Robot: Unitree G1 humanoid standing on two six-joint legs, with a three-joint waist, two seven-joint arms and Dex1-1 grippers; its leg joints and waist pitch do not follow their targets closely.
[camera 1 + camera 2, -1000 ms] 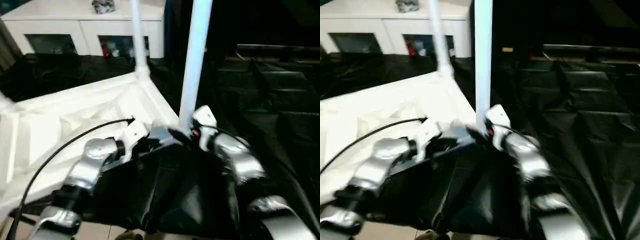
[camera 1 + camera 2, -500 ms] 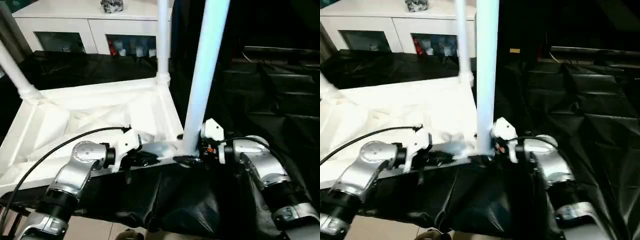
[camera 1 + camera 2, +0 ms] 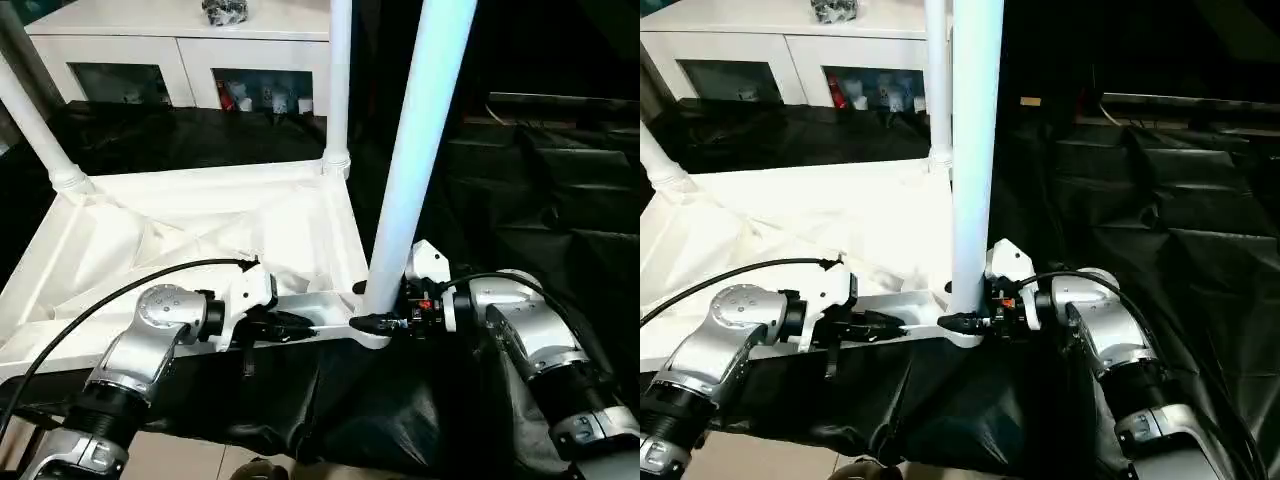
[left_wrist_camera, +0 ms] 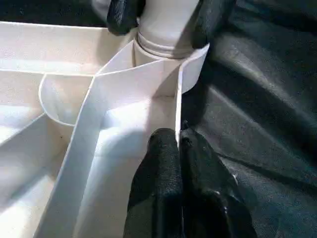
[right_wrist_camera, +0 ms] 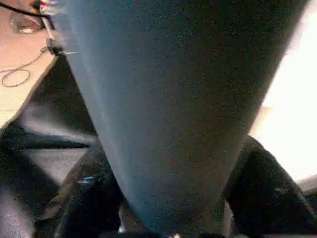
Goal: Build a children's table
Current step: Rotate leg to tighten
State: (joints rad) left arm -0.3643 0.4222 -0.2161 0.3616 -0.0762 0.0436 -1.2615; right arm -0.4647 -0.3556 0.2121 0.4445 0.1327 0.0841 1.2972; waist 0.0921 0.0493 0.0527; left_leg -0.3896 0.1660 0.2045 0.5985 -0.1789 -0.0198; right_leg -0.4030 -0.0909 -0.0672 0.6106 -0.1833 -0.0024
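Observation:
The white tabletop (image 3: 200,215) lies upside down on black sheeting, ribbed underside up. Three white legs stand in its corner sockets: far left leg (image 3: 35,120), far right leg (image 3: 338,80) and near right leg (image 3: 415,150). My left gripper (image 3: 300,328) is shut on the thin near edge wall of the tabletop, its fingers (image 4: 163,163) pinching the rim just beside the near right socket (image 4: 168,49). My right gripper (image 3: 375,322) is shut on the base of the near right leg (image 5: 173,99), with one black finger (image 5: 84,198) on each side, just above the socket.
A white glass-door cabinet (image 3: 180,40) stands behind the table with a small object (image 3: 225,10) on top. Crumpled black sheeting (image 3: 540,180) covers the surface to the right and hangs over the near edge. A black cable (image 3: 100,300) arcs from my left wrist. Floor (image 3: 200,460) shows below.
The camera has swung, bringing the far left leg into the picture. My right gripper's fingers have closed in on the base of the near right leg. The left gripper keeps its pinch on the rim.

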